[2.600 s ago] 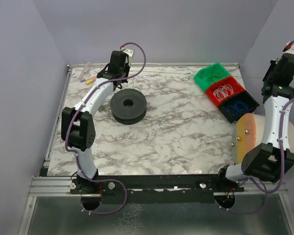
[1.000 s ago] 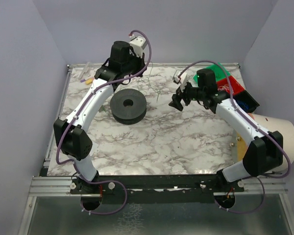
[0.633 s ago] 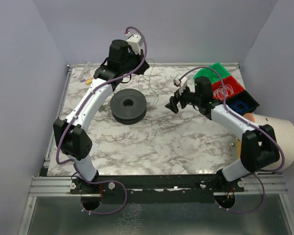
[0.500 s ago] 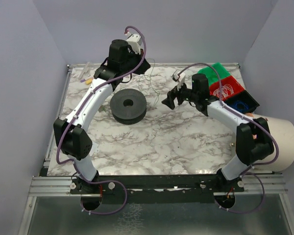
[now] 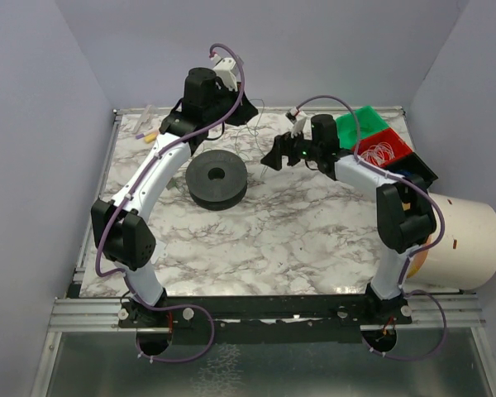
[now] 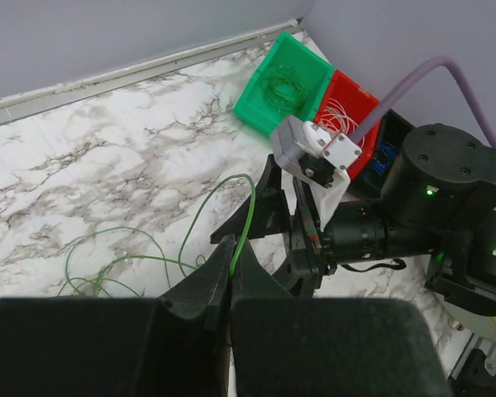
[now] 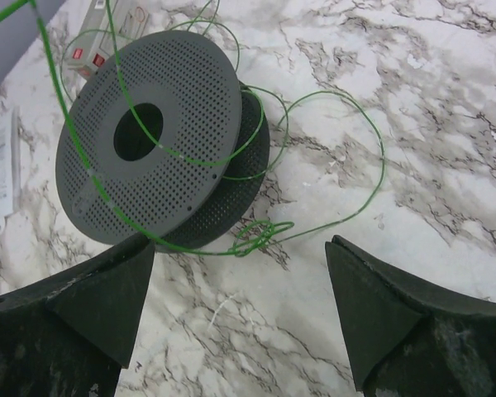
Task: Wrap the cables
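A thin green cable (image 6: 246,215) rises from loose loops (image 6: 107,260) on the marble table into my left gripper (image 6: 231,252), which is shut on it at the fingertips. That gripper (image 5: 240,112) hangs raised over the table's back edge. In the right wrist view the cable crosses the black perforated spool (image 7: 161,136) and ends in a small tangle (image 7: 260,236) beside it. My right gripper (image 7: 240,281) hovers open just above and short of that tangle, with nothing between its fingers (image 7: 380,314). From above, the right gripper (image 5: 273,157) sits right of the spool (image 5: 217,179), below the left one.
A green bin (image 5: 360,126), a red bin (image 5: 380,149) of whitish coils and a black bin (image 5: 409,178) with blue coils line the back right. A large white cylinder (image 5: 463,240) lies off the table's right edge. Small items (image 5: 149,132) lie in the back left corner.
My right arm swung in from the right and reached left toward the spool and the left gripper, its jaws wide open. The left gripper rose higher, lifting the green cable.
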